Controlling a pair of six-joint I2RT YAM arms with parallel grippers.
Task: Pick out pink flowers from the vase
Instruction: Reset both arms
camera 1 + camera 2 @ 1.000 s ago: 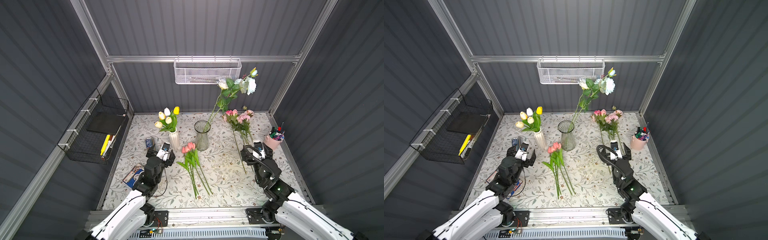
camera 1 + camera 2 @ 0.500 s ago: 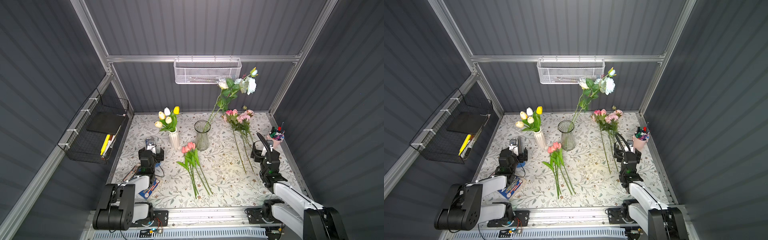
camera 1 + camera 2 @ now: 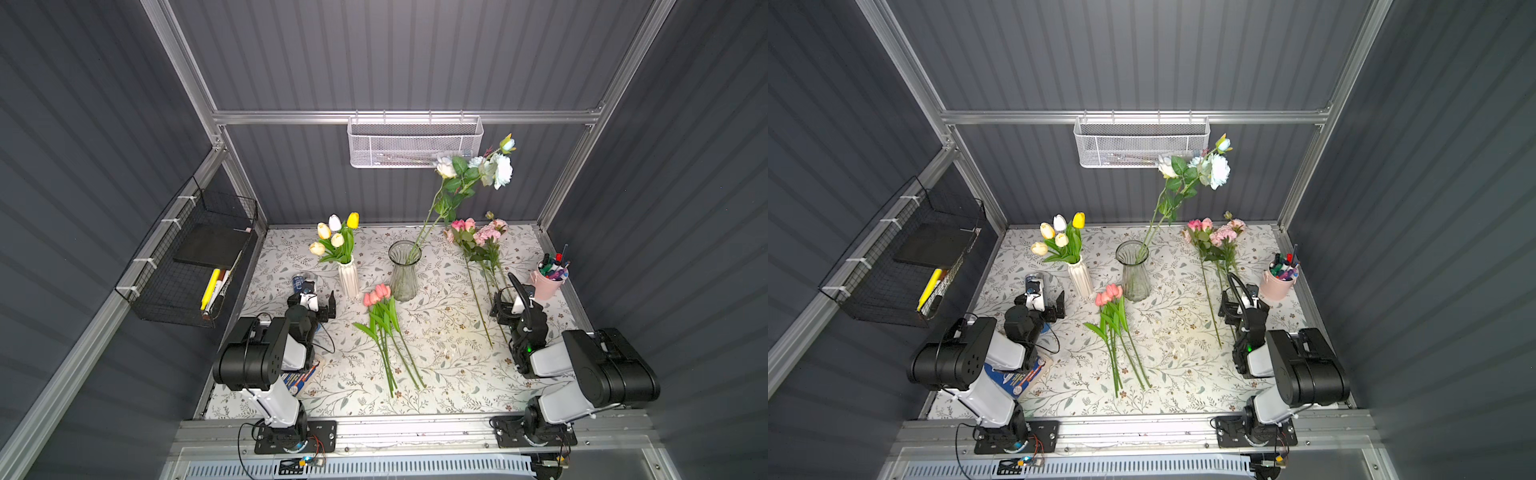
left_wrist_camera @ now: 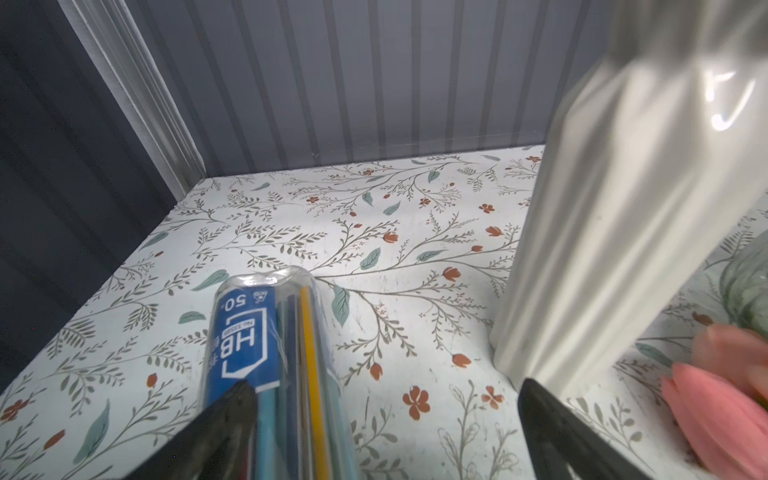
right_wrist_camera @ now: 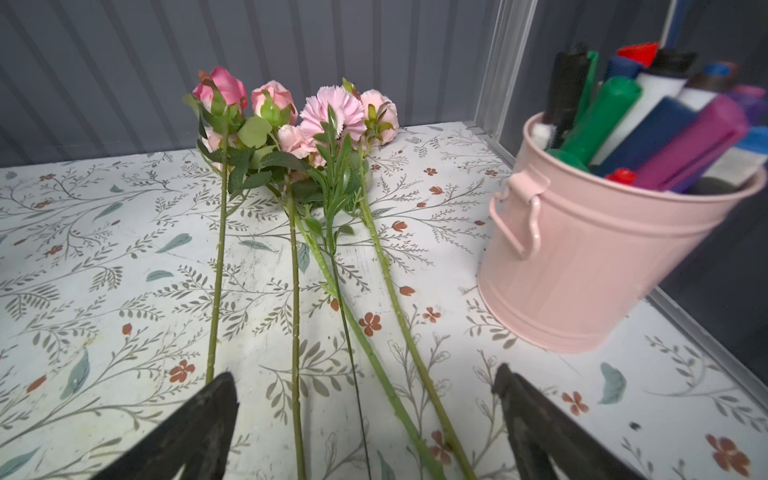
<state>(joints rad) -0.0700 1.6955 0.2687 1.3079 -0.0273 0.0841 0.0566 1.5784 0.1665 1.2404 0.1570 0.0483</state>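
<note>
Pink roses (image 5: 270,99) on table (image 3: 449,374) at 12 o'clock of right gripper (image 5: 365,386), jaws apart, stems beneath, bucket (image 5: 582,270) at 2 o'clock, coral tulips (image 3: 377,291) at 3 o'clock of spread left gripper (image 4: 384,390), white vase (image 4: 602,249) between

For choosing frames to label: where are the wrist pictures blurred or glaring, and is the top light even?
Left wrist view: white vase blurred, with glare streaks; tulips soft; pencil tube sharp. Right wrist view: pink flowers sharp, bucket slightly soft. In both top views: bright patch on the table, walls dark.
</note>
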